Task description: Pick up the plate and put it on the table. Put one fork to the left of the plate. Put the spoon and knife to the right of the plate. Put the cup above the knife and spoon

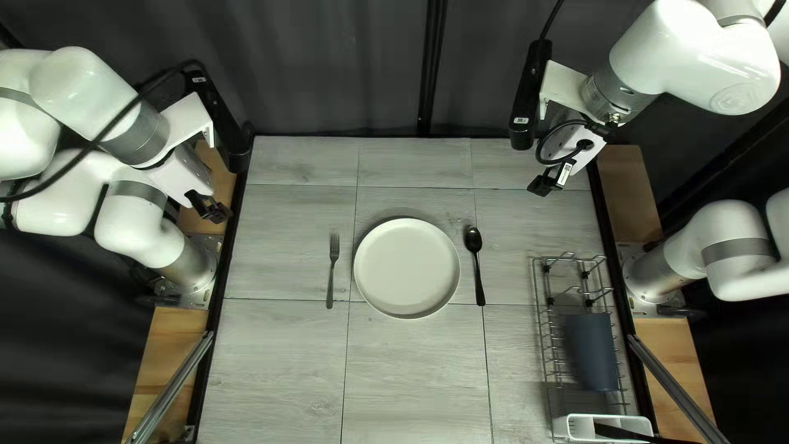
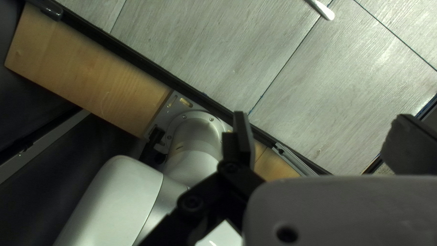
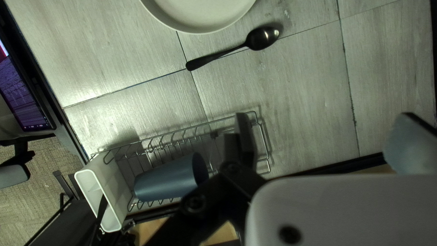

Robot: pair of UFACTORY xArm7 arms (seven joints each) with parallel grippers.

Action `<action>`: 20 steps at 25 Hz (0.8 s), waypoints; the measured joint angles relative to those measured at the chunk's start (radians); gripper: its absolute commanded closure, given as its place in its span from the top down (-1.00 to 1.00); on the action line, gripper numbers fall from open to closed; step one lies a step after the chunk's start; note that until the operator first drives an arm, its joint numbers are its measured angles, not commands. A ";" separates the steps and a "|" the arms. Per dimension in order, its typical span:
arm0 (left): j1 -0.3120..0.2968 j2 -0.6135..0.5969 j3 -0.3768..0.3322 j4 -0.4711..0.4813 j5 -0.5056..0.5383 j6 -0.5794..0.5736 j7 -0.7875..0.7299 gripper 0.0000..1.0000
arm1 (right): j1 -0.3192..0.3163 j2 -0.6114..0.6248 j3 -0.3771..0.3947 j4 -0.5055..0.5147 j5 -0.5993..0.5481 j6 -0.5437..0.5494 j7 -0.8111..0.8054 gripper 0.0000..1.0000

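Note:
My left gripper [image 1: 215, 212] is raised over the table's left edge; in the left wrist view the gripper [image 2: 324, 117] stands open and empty. My right gripper [image 1: 545, 185] hovers near the far right; seen from its wrist, the gripper [image 3: 325, 116] is open too. The white plate [image 1: 407, 267] lies mid-table, with the fork [image 1: 332, 270] at its left and the black spoon [image 1: 476, 265] at its right. The blue cup [image 1: 590, 352] lies on its side in the rack. A black utensil, perhaps the knife [image 1: 622, 432], rests in the white holder.
The wire rack [image 1: 542, 325] stands along the table's right edge, with the white cutlery holder [image 1: 583, 426] at its near end. Wooden boards [image 1: 164, 345] flank the table beside both arm bases.

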 measured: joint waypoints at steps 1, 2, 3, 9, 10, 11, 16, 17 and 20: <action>0.000 0.000 0.000 0.000 0.000 0.000 0.000 1.00 | 0.000 0.000 0.000 0.000 0.000 0.000 0.000 1.00; 0.000 -0.001 0.003 0.000 -0.001 0.001 0.000 1.00 | 0.000 0.000 0.000 0.000 0.000 0.000 0.000 1.00; -0.003 0.000 0.011 0.005 -0.002 0.005 0.005 1.00 | 0.000 0.000 0.000 0.000 0.000 0.000 0.000 1.00; -0.098 0.023 0.101 0.121 0.016 0.052 0.182 1.00 | 0.000 0.000 0.000 0.000 0.000 0.000 0.000 1.00; -0.102 0.024 0.105 0.125 0.017 0.054 0.189 1.00 | 0.000 0.000 0.000 0.000 0.000 0.000 0.000 1.00; -0.104 0.024 0.106 0.127 0.017 0.054 0.192 1.00 | 0.000 0.000 0.000 0.000 0.000 0.000 0.000 1.00; -0.105 0.024 0.108 0.128 0.018 0.055 0.194 1.00 | 0.027 0.011 0.047 -0.002 -0.011 0.065 0.002 1.00; -0.105 0.024 0.108 0.128 0.018 0.055 0.194 1.00 | 0.040 0.019 0.067 -0.002 -0.004 0.094 0.012 1.00; -0.105 0.024 0.108 0.128 0.018 0.055 0.194 1.00 | 0.072 0.042 0.131 -0.005 0.027 0.160 0.082 1.00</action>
